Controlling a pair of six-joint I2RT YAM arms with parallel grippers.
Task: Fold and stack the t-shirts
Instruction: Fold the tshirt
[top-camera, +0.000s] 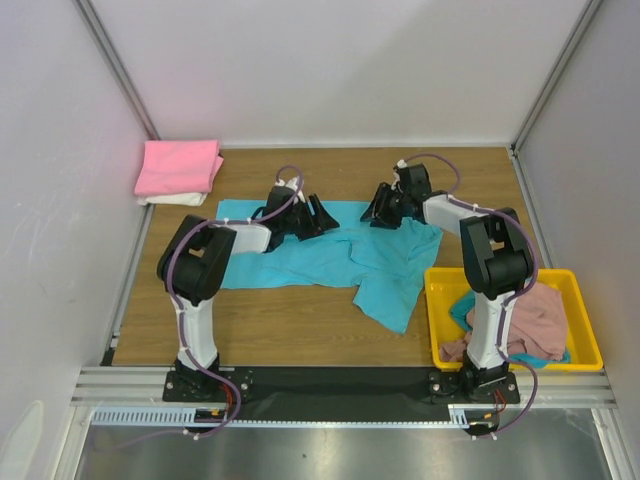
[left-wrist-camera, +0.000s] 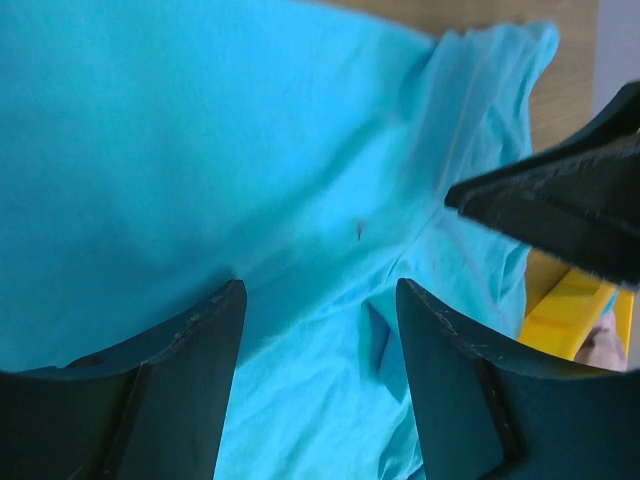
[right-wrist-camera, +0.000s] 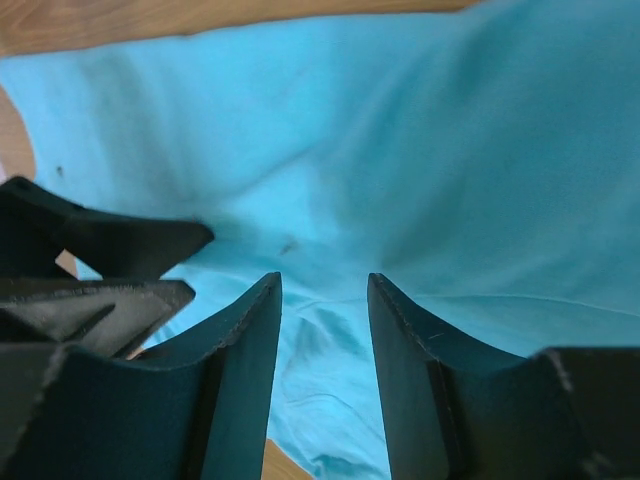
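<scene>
We see our left gripper (left-wrist-camera: 320, 290) wide and the right gripper (right-wrist-camera: 325, 282) narrower, both empty over one turquoise t-shirt (top-camera: 300, 265). Two folded t-shirts (top-camera: 180, 170) lie well left.

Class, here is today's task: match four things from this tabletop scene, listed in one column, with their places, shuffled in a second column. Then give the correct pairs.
Things
1. turquoise t-shirt
2. bright pink t-shirt
3. dusty pink t-shirt
4. yellow tray

Places
A. bundled inside the tray
B. at the near right edge
C. folded in the far left corner
D. spread across the middle of the wooden table

Pairs: 1-D, 2-C, 3-A, 4-B
</scene>
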